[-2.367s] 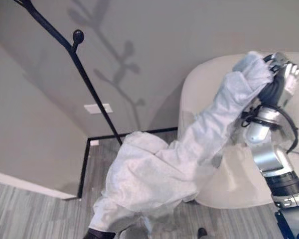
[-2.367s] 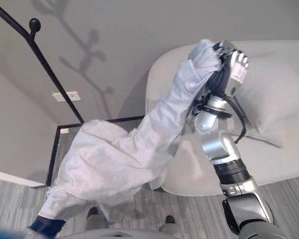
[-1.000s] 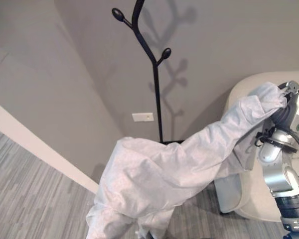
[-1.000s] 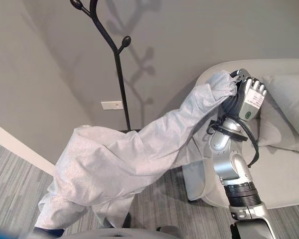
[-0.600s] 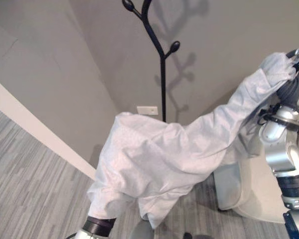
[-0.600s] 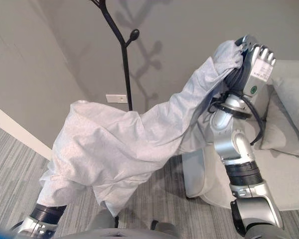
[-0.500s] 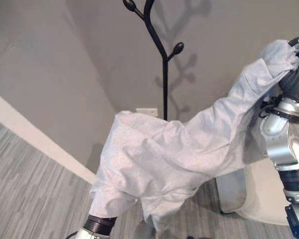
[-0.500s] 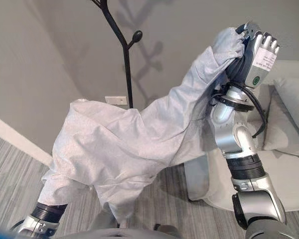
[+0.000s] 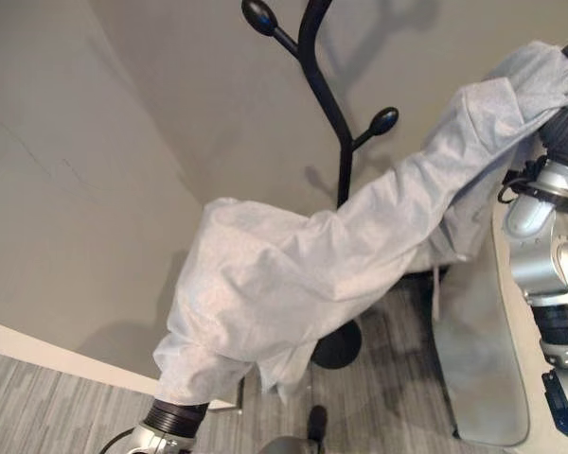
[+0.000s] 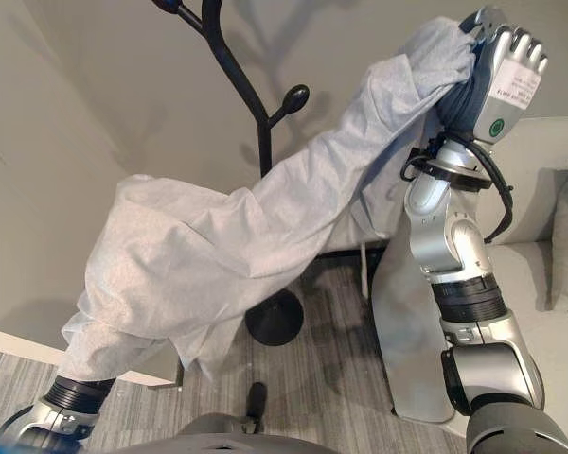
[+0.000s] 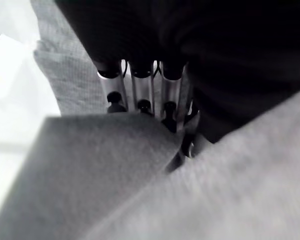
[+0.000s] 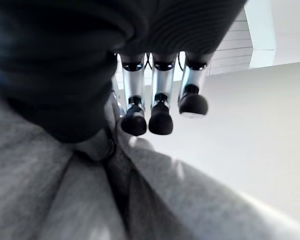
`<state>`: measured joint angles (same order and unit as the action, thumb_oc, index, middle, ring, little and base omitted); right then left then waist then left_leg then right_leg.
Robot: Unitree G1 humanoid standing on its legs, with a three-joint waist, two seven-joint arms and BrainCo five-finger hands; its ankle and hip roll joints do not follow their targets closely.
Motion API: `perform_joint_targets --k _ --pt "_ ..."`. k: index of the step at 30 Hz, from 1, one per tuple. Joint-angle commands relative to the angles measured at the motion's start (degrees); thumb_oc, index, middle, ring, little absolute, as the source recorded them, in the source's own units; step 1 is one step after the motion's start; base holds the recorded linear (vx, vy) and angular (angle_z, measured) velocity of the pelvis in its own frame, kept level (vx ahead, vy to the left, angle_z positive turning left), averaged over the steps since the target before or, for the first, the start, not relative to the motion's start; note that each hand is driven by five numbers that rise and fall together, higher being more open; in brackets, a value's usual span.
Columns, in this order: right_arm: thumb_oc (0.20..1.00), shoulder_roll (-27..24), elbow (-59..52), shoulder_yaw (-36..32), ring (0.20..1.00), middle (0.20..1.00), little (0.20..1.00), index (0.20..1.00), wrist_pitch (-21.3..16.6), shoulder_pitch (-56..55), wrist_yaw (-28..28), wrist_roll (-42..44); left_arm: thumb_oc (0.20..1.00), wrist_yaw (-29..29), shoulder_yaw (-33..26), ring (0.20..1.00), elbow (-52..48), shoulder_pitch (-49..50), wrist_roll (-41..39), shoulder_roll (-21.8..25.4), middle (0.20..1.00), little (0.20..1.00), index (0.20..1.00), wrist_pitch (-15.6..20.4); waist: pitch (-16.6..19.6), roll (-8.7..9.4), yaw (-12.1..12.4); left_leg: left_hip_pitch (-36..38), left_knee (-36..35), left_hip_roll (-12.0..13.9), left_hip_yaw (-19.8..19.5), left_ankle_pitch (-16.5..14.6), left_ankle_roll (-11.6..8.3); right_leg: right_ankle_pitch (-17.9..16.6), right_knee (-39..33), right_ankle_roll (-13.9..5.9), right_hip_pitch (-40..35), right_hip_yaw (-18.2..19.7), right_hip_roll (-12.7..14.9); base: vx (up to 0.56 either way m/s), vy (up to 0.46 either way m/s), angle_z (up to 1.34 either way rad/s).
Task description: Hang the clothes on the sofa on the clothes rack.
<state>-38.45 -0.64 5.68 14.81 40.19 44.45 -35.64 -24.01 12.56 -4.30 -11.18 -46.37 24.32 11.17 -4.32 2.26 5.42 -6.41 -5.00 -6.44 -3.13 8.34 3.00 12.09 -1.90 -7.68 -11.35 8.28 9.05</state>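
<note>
Progress: the pale grey, soft cloth garment [image 10: 227, 255] is off the cream upholstered sofa [image 10: 540, 284] and carried in the air between both hands; it is not yet on any peg, so hanging is left to do, by my reading
Left hand [image 11: 140, 95]: nearest and low; its fingers curl into the cloth, pinching a fold
Right hand [image 10: 497, 71]: raised high; fingers bent over the bunched upper end, gripping it
Rack: the black metal clothes rack with knobbed pegs [image 10: 256, 123] stands just behind the garment, against the grey wall [image 10: 85, 104]
</note>
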Motion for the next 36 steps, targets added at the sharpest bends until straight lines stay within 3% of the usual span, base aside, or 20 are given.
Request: perform_joint_targets --k 1,8,9,10,13,14,15,16,21,26,28,29,36 --pt "0.200 -9.43 2.61 0.94 0.200 0.200 0.200 0.200 0.93 8.07 0.13 -0.19 0.200 1.45 -5.58 0.200 -3.71 0.75 3.97 6.63 0.200 0.200 0.200 -0.10 5.00 0.87 0.05 -0.22 0.82 6.17 0.61 -4.73 -3.15 -8.54 -1.05 1.83 2.66 -1.38 -3.72 0.07 0.026 -0.18" --pt "0.200 -16.30 4.67 4.86 0.200 0.200 0.200 0.200 -0.06 12.61 -2.73 1.03 0.200 3.30 -7.49 0.200 -4.42 1.01 -0.10 17.81 0.200 0.200 0.200 -0.44 5.90 1.03 0.04 1.35 0.00 6.01 0.45 -5.11 -3.41 -9.37 -1.49 0.71 1.80 -2.63 -3.44 0.04 0.008 -0.06" --pt "0.200 -17.81 6.14 6.89 0.200 0.200 0.200 0.200 -1.22 14.47 -3.24 3.58 0.200 3.52 -7.01 0.200 -4.29 0.40 -2.37 22.28 0.200 0.200 0.200 -0.03 6.27 1.24 0.20 1.69 0.00 5.96 0.21 -5.28 -3.49 -9.70 -1.48 0.33 1.68 -3.03 -3.33 0.04 0.003 0.02" --pt "0.200 -17.82 6.36 7.06 0.200 0.200 0.200 0.200 -1.29 14.71 -3.14 3.69 0.200 3.56 -7.03 0.200 -4.22 0.33 -2.45 22.31 0.200 0.200 0.200 0.01 6.23 1.24 0.16 1.69 0.00 5.94 0.20 -5.28 -3.49 -9.70 -1.51 0.33 1.66 -3.05 -3.31 0.04 0.000 0.04" --pt "0.200 -19.25 9.42 10.89 0.200 0.200 0.200 0.200 -2.96 17.92 -4.40 8.78 0.200 3.17 -4.85 0.200 -2.84 -3.34 -5.15 29.25 0.200 0.200 0.200 0.08 6.53 1.55 0.35 1.88 0.00 5.83 -0.10 -5.36 -3.60 -10.25 -1.29 -0.27 1.58 -3.63 -3.09 0.01 0.003 0.04" --pt "0.200 -19.31 9.66 11.06 0.200 0.200 0.200 0.200 -3.04 18.18 -4.30 8.89 0.200 3.19 -4.73 0.200 -2.69 -3.56 -5.20 29.24 0.200 0.200 0.200 0.13 6.47 1.54 0.35 1.86 0.00 5.81 -0.13 -5.35 -3.60 -10.25 -1.31 -0.27 1.58 -3.66 -3.08 0.05 0.001 0.14" --pt "0.200 -19.85 13.06 15.04 0.200 0.200 0.200 0.200 -4.38 21.50 -5.67 14.08 0.200 1.76 -1.00 0.200 0.87 -10.00 -6.16 33.16 0.200 0.200 0.200 -0.18 6.89 2.02 0.17 2.16 0.00 5.55 -0.35 -5.97 -3.78 -10.68 -0.97 -0.62 1.39 -4.15 -2.73 0.05 -0.002 0.21" --pt "0.200 -19.85 14.29 16.55 0.200 0.200 0.200 0.200 -4.81 23.01 -6.25 15.78 0.200 1.26 1.04 0.200 2.59 -12.97 -6.11 33.68 0.200 0.200 0.200 -0.50 6.98 2.26 0.08 2.19 0.00 5.44 -0.52 -6.05 -3.82 -11.00 -0.75 -0.76 1.45 -4.20 -2.60 0.05 -0.002 0.20" --pt "0.200 -19.61 20.31 22.74 0.200 0.200 0.200 0.200 -5.75 28.91 -8.49 20.00 0.200 0.67 8.90 0.200 9.80 -24.79 -5.22 32.57 0.200 0.200 0.200 -2.20 7.22 2.59 -0.04 2.21 0.00 5.16 -0.83 -6.09 -3.95 -12.06 -0.08 -1.10 1.79 -4.60 -2.31 0.02 0.006 0.10" --pt "0.200 -16.91 31.35 30.08 0.200 0.200 0.200 0.200 -5.49 38.31 -9.64 24.79 0.200 -0.15 17.11 0.200 21.20 -38.87 -5.27 26.05 0.200 0.200 0.200 -3.86 6.73 2.64 0.42 2.12 0.00 4.89 -1.37 -6.15 -3.83 -13.78 0.83 -1.51 2.64 -4.77 -1.84 0.04 0.016 0.05" --pt "0.200 -15.45 37.46 32.97 0.200 0.200 0.200 0.200 -5.16 42.39 -10.13 26.18 0.200 -0.06 19.27 0.200 25.18 -42.49 -5.08 23.08 0.200 0.200 0.200 -4.12 6.76 2.76 0.63 1.92 0.00 4.51 -1.51 -5.95 -3.91 -16.38 0.65 -1.88 2.76 -4.58 -1.51 0.05 0.017 -0.05" --pt "0.200 -13.88 44.68 34.87 0.200 0.200 0.200 0.200 -5.33 46.17 -10.29 28.47 0.200 0.25 21.38 0.200 29.40 -45.90 -4.83 20.41 0.200 0.200 0.200 -4.57 6.97 2.93 0.73 1.64 0.00 4.13 -1.48 -5.67 -4.14 -19.30 0.29 -2.23 2.88 -4.18 -1.32 0.05 0.016 -0.01" --pt "0.200 -13.02 62.70 40.32 0.200 0.200 0.200 0.200 -5.05 55.30 -12.04 31.14 0.200 0.95 23.46 0.200 44.45 -56.62 -4.78 12.87 0.200 0.200 0.200 -5.92 7.74 3.20 1.32 0.18 0.00 3.24 -1.77 -5.23 -4.66 -24.69 -1.69 -3.21 3.23 -4.50 -0.97 0.04 0.017 0.07"
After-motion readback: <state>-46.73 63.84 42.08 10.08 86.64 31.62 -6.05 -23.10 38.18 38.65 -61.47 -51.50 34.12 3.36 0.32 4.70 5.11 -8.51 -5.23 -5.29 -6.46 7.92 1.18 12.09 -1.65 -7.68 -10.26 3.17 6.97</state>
